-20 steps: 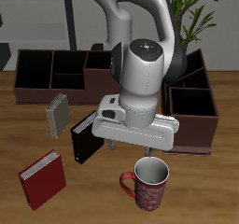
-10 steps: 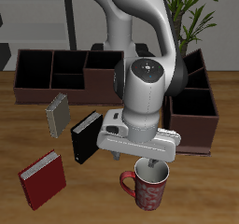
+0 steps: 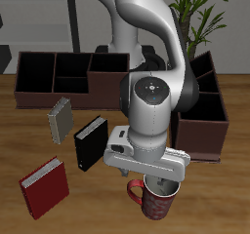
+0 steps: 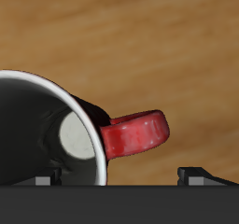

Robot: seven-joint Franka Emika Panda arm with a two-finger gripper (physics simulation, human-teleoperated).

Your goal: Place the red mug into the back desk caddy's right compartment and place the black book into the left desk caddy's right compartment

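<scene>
The gripper (image 3: 156, 182) is coming down: a second ago it was hanging a little higher over the red mug (image 3: 153, 199), and now it is reaching the rim, so a grasp looks close. Its fingers are spreading either side of the mug wall, not yet pinching it. The mug is standing upright near the table's front edge; the black book (image 3: 89, 142) is standing untouched farther back.
</scene>
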